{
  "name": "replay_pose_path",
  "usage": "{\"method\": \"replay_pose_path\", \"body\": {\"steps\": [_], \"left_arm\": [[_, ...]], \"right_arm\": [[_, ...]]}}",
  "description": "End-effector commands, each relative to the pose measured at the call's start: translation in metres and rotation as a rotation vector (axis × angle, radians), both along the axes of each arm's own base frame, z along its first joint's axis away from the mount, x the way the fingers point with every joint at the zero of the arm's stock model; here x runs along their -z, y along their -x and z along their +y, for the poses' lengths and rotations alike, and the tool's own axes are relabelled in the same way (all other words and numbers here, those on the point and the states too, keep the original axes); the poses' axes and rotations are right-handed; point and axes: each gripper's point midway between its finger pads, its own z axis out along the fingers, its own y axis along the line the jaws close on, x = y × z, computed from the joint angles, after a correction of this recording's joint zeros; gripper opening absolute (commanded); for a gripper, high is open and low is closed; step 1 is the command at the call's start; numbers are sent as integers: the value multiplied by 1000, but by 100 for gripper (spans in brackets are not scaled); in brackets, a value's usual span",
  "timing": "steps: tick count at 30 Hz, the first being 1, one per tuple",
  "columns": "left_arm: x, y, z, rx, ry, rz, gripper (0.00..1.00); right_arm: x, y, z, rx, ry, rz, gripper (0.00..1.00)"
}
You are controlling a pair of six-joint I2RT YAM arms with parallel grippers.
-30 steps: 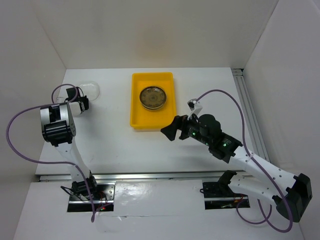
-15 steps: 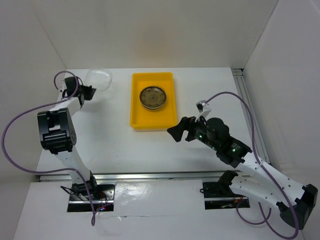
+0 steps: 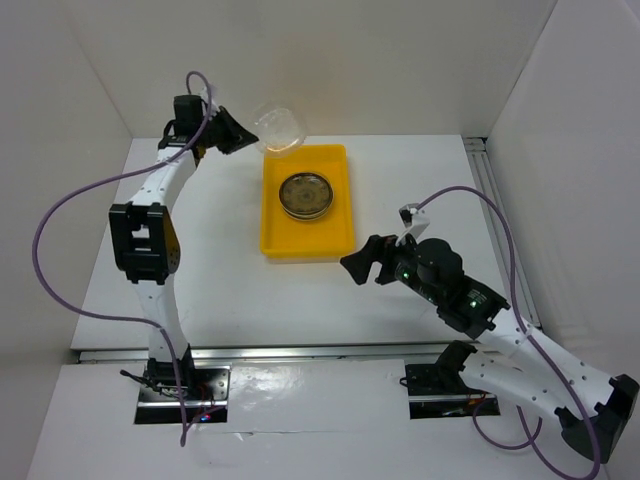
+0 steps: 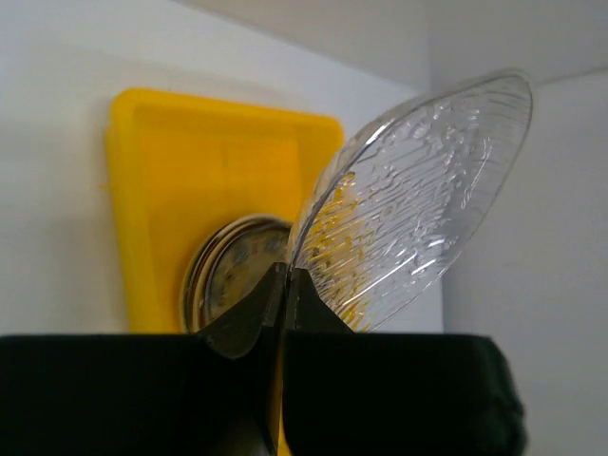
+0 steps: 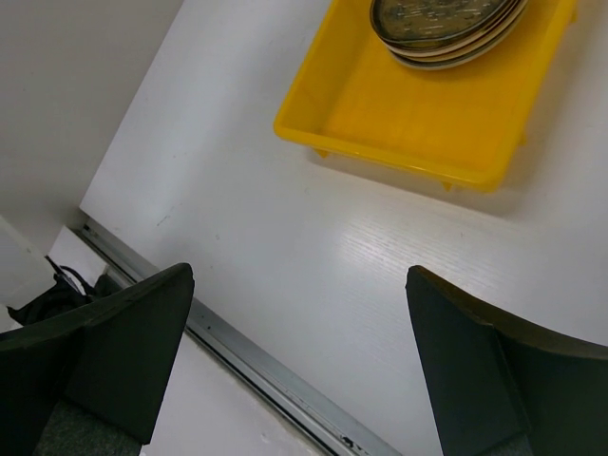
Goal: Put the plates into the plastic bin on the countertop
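My left gripper (image 3: 240, 137) is shut on the rim of a clear glassy plate (image 3: 277, 128) and holds it raised just past the far left corner of the yellow plastic bin (image 3: 276, 215). In the left wrist view the plate (image 4: 418, 199) stands on edge between my shut fingers (image 4: 249, 313), above the bin (image 4: 152, 190). A stack of plates with a gold-brown patterned one on top (image 3: 306, 194) sits in the far half of the bin, also seen in the right wrist view (image 5: 446, 24). My right gripper (image 3: 350, 266) is open and empty, near the bin's near right corner (image 5: 418, 157).
White walls close in the white countertop (image 3: 220, 270) at the back and both sides. A metal rail (image 3: 500, 220) runs along the right edge, and another (image 5: 256, 375) along the near edge.
My left arm has lifted the clear plate from the far left of the countertop and swung it right, up to the bin's far left corner. My right gripper has drawn back slightly.
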Motion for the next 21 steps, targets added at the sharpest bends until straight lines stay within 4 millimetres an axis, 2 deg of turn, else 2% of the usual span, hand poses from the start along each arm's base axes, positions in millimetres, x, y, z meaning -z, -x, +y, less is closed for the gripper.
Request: {"method": "replay_pose_path", "body": {"steps": [1, 2, 3, 4, 6, 8, 10, 12, 13, 14, 15, 21], "left_arm": [[21, 16, -23, 166, -126, 33, 0], [30, 19, -25, 181, -166, 56, 0], [32, 20, -32, 191, -188, 60, 0], [33, 16, -30, 181, -206, 61, 0], [41, 19, -37, 185, -234, 86, 0], [55, 17, -36, 179, -242, 122, 0], [69, 21, -43, 200, -237, 152, 0], [76, 26, -48, 208, -244, 173, 0], [89, 28, -46, 204, -250, 201, 0], [89, 30, -52, 214, -251, 200, 0], [98, 31, -52, 217, -251, 220, 0], [119, 34, -57, 226, -247, 265, 0]], "right_arm": [[-3, 8, -4, 0, -23, 8, 100], [0, 11, -3, -9, -16, 16, 100], [-3, 10, -5, 2, -20, 8, 100], [0, 11, -6, 2, -13, 15, 100], [0, 12, -9, 10, -13, 11, 100], [2, 13, -10, 13, -14, 23, 100], [0, 13, -12, 22, -18, 15, 100], [2, 14, -13, 22, -11, 22, 100], [5, 14, -13, 22, -4, 29, 100], [5, 14, -13, 22, -4, 29, 100], [2, 15, -14, 22, -11, 22, 100], [4, 15, -16, 31, -9, 20, 100]]}}
